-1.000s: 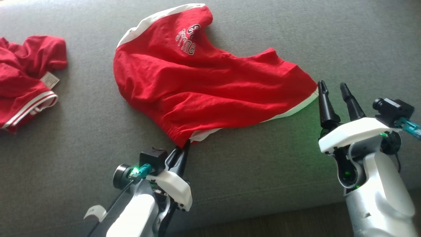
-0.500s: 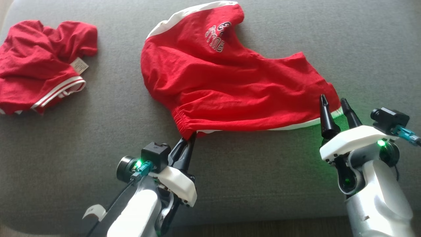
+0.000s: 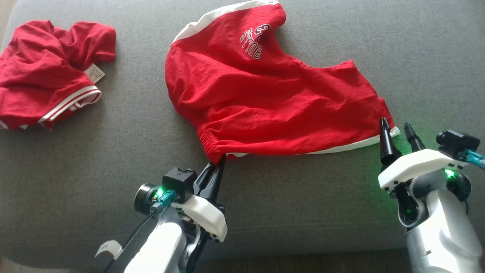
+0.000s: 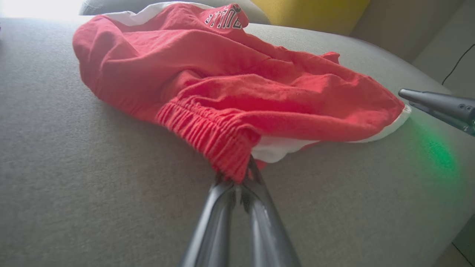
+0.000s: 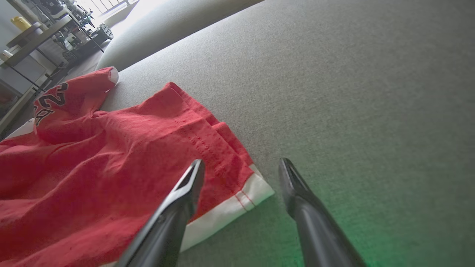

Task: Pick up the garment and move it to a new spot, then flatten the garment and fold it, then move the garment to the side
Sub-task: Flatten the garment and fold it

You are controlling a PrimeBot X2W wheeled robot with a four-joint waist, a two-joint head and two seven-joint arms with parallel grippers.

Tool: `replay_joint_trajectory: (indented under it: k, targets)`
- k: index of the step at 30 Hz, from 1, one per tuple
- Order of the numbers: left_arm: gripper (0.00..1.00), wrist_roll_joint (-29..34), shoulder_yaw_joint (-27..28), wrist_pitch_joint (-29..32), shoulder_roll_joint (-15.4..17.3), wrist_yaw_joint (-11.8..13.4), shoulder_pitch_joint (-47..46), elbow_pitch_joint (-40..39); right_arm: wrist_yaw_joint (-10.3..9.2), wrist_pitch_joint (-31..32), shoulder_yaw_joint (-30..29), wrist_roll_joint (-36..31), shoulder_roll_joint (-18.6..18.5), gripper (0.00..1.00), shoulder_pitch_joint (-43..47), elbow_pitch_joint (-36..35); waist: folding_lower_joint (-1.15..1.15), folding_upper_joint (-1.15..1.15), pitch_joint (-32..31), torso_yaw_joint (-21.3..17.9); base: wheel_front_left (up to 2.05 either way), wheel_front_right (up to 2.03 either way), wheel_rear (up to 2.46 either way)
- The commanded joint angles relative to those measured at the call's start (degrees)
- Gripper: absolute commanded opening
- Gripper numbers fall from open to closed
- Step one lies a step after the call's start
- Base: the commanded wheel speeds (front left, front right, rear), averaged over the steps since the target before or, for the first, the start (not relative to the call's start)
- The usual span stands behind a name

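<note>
The garment [image 3: 265, 98] is a pair of red shorts with white trim and a printed logo, lying spread and wrinkled on the grey cushion [image 3: 303, 197]. My left gripper [image 3: 221, 159] is shut on the gathered elastic waistband [image 4: 219, 137] at the garment's near corner. Over the white-trimmed right corner [image 5: 248, 194] my right gripper [image 3: 396, 127] stands open. Its left finger [image 5: 185, 193] sits above the red cloth, and its right finger [image 5: 297, 189] is over bare cushion. In the left wrist view the right gripper's fingers [image 4: 441, 107] reach in from the right edge.
A second red garment with white stripes and a label [image 3: 45, 91] lies crumpled at the cushion's far left. The cushion's front edge [image 3: 265, 252] runs just behind my wrists. A workbench with clutter [image 5: 48, 33] stands beyond the cushion.
The head camera shifted, so the whole scene slid right and slightly up. My right gripper, still open, has come up to the garment's white-trimmed corner. The left gripper has kept its hold on the waistband.
</note>
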Motion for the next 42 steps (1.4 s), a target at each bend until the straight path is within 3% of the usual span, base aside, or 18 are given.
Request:
replay_joint_trajectory:
  k: [1,24,25,26,28,35,42]
  targets:
    - [0.00,0.3,2.1,-0.4,0.3,0.2,-0.8,-1.9,-0.01,0.0,1.3,-0.4,0.4,1.00,0.8,-1.4,0.00,0.00,0.0,-0.1,0.00,0.00,0.00]
    - [0.00,0.3,0.7,-0.4,0.2,-0.1,-2.3,-1.7,-0.01,-0.8,2.8,5.0,0.4,1.00,-3.9,11.1,0.00,0.00,1.6,0.8,0.00,0.00,0.00]
    - [0.00,0.2,0.7,-0.4,0.2,-0.1,-2.3,-1.7,-0.01,-0.5,3.1,6.4,0.4,0.93,-4.1,11.7,0.00,0.00,1.6,0.9,0.00,0.00,0.00]
    - [0.00,0.2,0.7,-0.4,0.2,-0.1,-2.4,-1.6,-0.01,-0.1,3.8,7.6,0.4,0.55,-4.3,12.2,0.00,0.00,1.5,0.9,0.00,0.00,0.00]
    - [0.00,0.1,0.7,-0.4,0.2,-0.1,-2.4,-1.5,-0.01,0.1,5.2,8.3,0.4,0.00,-4.5,12.8,0.00,0.00,1.4,0.9,0.00,0.00,0.00]
    - [0.00,-0.1,1.1,-0.4,0.2,0.1,-2.1,-1.2,-0.01,-0.7,7.6,8.7,0.4,0.00,-5.0,13.1,0.00,0.00,0.2,0.4,0.00,0.00,0.00]
    - [0.00,0.3,2.3,-0.4,0.2,0.4,-1.2,-1.8,-0.01,-2.4,9.0,7.6,0.4,0.00,-4.8,8.8,0.00,0.00,-2.0,-0.8,0.00,0.00,0.00]
